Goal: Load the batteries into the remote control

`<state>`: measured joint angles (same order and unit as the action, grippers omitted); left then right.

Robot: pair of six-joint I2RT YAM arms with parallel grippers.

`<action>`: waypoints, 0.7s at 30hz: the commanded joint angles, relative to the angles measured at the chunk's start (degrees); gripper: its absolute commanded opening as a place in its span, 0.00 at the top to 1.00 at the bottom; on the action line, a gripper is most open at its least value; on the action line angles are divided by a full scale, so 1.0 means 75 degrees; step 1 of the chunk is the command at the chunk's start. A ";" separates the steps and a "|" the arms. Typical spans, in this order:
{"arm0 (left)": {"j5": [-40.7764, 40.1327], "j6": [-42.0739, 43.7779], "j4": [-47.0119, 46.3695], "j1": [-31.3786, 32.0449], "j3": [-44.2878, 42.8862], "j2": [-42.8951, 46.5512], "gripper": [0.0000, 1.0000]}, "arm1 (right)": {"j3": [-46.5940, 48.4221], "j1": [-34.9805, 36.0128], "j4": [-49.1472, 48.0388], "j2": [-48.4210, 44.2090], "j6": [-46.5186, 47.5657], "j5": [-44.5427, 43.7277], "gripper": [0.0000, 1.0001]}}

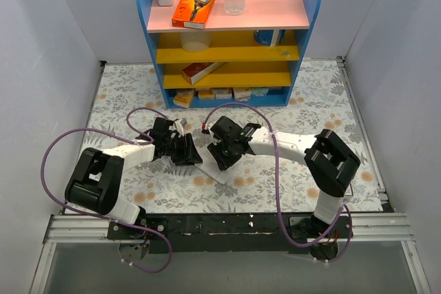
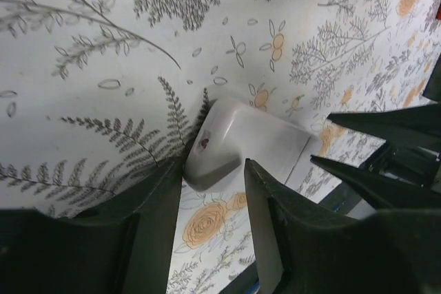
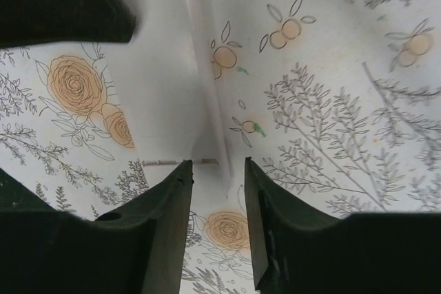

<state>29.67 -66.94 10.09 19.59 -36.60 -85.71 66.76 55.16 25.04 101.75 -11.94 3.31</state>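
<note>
The remote control (image 2: 255, 146) lies flat on the flowered surface (image 1: 124, 98), plain white back up. The blue shelf (image 1: 146, 46) stands well behind it and one claw sits at each of its ends. No battery can be made out anywhere near it, so the step in hand looks like getting the back cover off, not yet the loading.

The left claw (image 2: 214, 164) has its jaws apart, with a rounded corner of the remote sitting just at their tips. Whether either tip touches it I cannot tell. The right claw (image 3: 218, 163) is also parted, facing the opposite end, with the remote's edge lying just beyond its fingertips.

To do this well, I would let the left claw close gently on its end and act only as an anchor, square across the width so the body cannot swivel. The right claw should then work at the thin seam (image 3: 176, 162) that crosses the back close to its end, which is likely the cover's edge. It should push along the remote's length with one tip rather than pinching. A pinch there would probably clamp the cover shut.

The shell looks like smooth, slightly glossy plastic with softly rounded corners, thin and light. It would slide easily on the surface, so press down before pushing sideways.
</note>
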 commanded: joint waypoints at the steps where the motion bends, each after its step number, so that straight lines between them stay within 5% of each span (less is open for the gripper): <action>1: 0.0227 -0.0157 0.0096 0.0153 0.0356 0.0388 0.60 | 0.0813 0.0005 0.0411 -0.0091 0.0128 -0.0827 0.53; 8: 0.0333 -0.0614 0.0096 0.0434 0.0672 0.0868 0.61 | 0.0791 -0.0170 0.0681 -0.0687 -0.0772 -0.1707 0.34; 21: 0.0005 -0.1259 0.0272 0.1489 0.0907 0.1572 0.51 | -0.1237 -0.0569 0.0189 -0.1814 -0.2380 -0.1133 0.40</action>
<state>30.83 -75.24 11.00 30.57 -30.13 -77.87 59.24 51.11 28.45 89.67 -25.93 -6.85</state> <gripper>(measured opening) 0.461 0.615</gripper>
